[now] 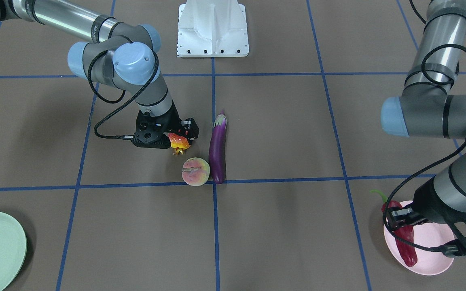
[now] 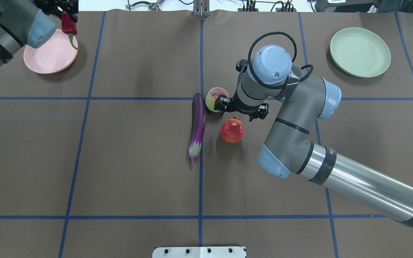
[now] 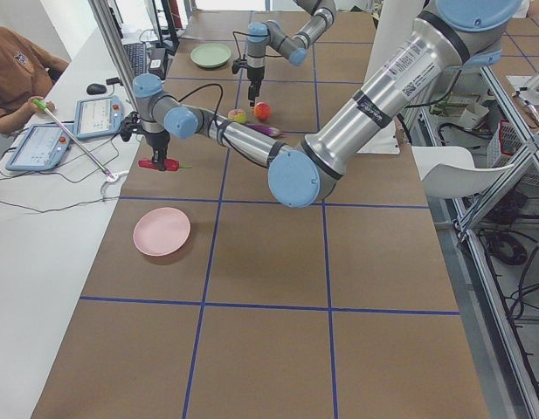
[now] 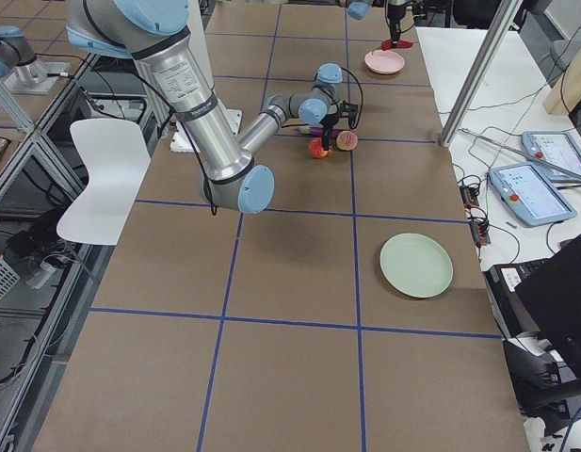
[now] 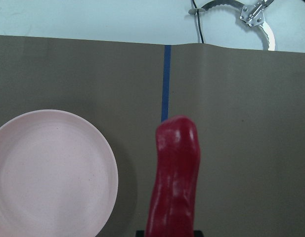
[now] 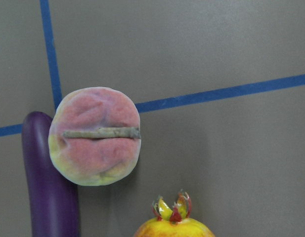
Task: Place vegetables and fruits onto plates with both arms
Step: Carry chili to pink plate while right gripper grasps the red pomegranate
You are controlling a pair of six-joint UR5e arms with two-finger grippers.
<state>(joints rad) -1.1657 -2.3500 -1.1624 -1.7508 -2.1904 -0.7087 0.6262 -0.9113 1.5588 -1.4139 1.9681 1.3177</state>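
Observation:
My left gripper (image 1: 399,214) is shut on the red chili pepper (image 1: 405,241) and holds it in the air by the edge of the pink plate (image 1: 431,252). In the left wrist view the chili (image 5: 174,177) hangs to the right of the plate (image 5: 48,173). My right gripper (image 2: 241,111) hovers just above the pomegranate (image 2: 232,130), which lies on the table; its jaws look spread and hold nothing. The peach (image 2: 212,99) and the purple eggplant (image 2: 198,123) lie just beside it. The mint green plate (image 2: 360,52) is bare at the far right.
The white base block (image 1: 212,30) stands at the robot's side of the table. The table is brown with blue tape lines. An operator (image 3: 16,70) sits with tablets off the far side, beyond the pink plate.

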